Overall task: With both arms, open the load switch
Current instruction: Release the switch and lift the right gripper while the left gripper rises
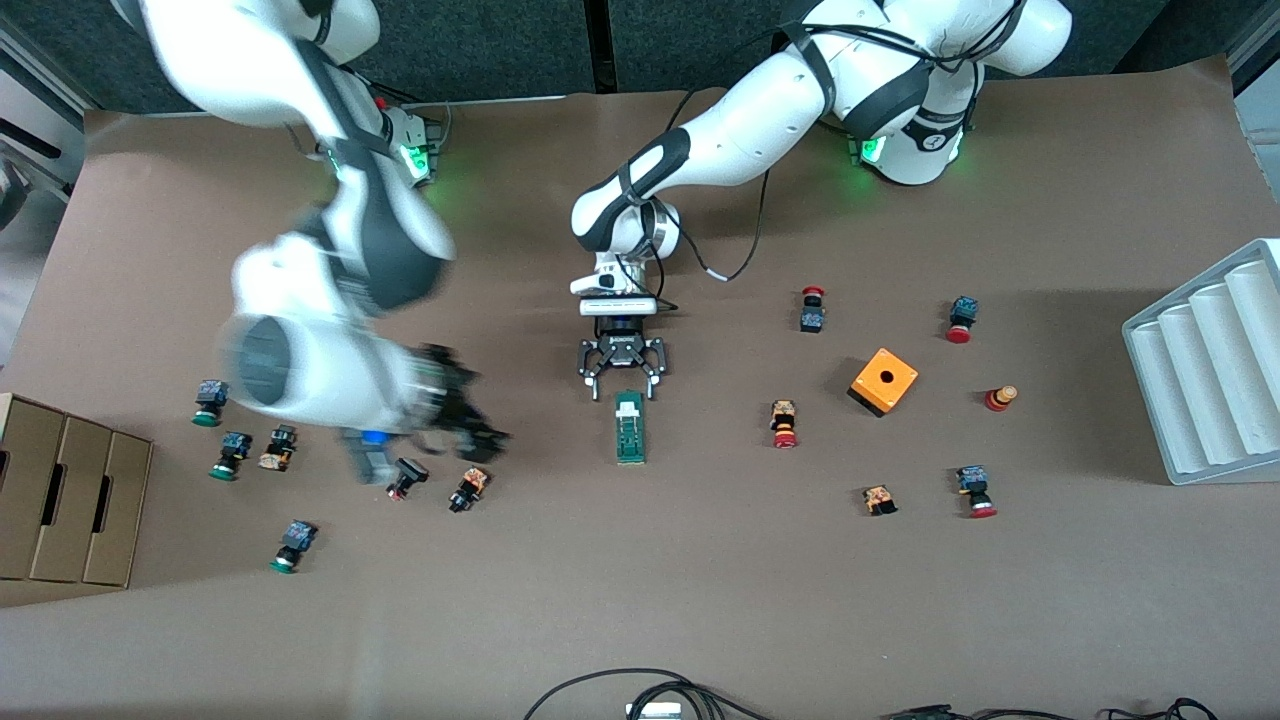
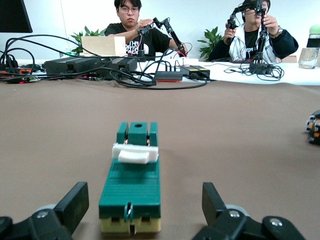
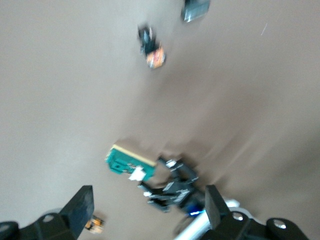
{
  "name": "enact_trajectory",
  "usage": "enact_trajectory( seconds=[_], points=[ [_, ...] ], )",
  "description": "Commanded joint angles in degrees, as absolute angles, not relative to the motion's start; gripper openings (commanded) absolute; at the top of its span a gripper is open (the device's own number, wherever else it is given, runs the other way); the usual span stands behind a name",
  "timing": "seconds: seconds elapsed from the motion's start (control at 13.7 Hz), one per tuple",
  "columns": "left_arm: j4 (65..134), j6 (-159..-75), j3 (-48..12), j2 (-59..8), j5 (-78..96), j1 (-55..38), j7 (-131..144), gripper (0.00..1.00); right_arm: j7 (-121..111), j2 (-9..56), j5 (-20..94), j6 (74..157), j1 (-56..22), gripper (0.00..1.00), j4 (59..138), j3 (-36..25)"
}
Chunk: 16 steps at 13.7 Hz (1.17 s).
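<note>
Load switch (image 1: 630,427): lies flat on the brown table (image 1: 700,580), centre of the front view, long axis running up-down in the frame. Dark green body, white sliding piece (image 2: 135,153) across its top, near one end in the left wrist view.

Left gripper (image 1: 621,372): just above the switch's upper end in the front view, low at the table. Fingers spread wide, one either side of the switch end, not touching it; nothing held.

Right gripper (image 1: 465,415): centre-left of the front view, blurred, over small push buttons (image 1: 468,489). Fingers (image 3: 80,205) apart in the right wrist view, nothing between them; released.

Surroundings: orange box (image 1: 884,381) centre-right; more buttons scattered at both ends of the table; cardboard boxes (image 1: 65,490) at the left edge; white ribbed tray (image 1: 1215,365) at the right edge.
</note>
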<state>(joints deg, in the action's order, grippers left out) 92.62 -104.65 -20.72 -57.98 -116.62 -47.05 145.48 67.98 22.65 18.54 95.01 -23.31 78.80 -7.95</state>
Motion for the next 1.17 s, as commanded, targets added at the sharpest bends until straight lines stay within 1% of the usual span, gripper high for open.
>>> enact_trajectory(
  seconds=[0.0,0.22,0.37,0.44,0.51,0.59,0.66,0.88,1.1],
  points=[
    [94.8,-105.6,-20.4,-53.5,-113.4,-47.6,144.3,1.00,47.9,12.3,14.8,89.0,-16.6,0.99,84.2,-7.0],
    [97.4,-105.7,-21.2,-49.1,-109.3,-47.6,140.4,1.00,24.9,2.0,10.0,87.0,-9.2,0.99,91.3,-7.0],
    [97.4,-106.0,-22.2,-46.9,-105.8,-47.5,136.9,1.00,9.3,-1.0,6.9,86.4,-4.1,0.99,92.5,-7.1],
    [97.3,-106.0,-22.8,-45.8,-103.8,-47.3,134.9,1.00,3.1,-1.6,5.0,86.5,-2.4,0.99,92.5,-7.6],
    [97.2,-106.2,-23.4,-44.3,-101.5,-47.2,133.0,1.00,-0.9,-1.8,3.8,86.8,-2.0,0.99,92.5,-9.4],
    [97.2,-107.0,-23.6,-42.5,-98.8,-47.1,130.5,1.00,-3.8,-1.6,3.3,87.5,-2.5,0.99,92.5,-11.8],
    [97.1,-108.5,-24.1,-40.3,-95.5,-47.0,127.6,1.00,-5.4,-1.3,3.0,88.4,-2.6,0.99,92.5,-12.8],
    [96.2,-109.8,-24.6,-33.2,-82.5,-47.0,116.0,1.00,-5.6,1.3,2.5,90.2,-2.5,0.99,91.7,-12.7],
    [95.3,-110.2,-25.3,-28.5,-74.9,-46.9,108.2,1.00,-4.8,2.5,2.5,91.5,-2.8,0.99,91.6,-12.5]
  ],
)
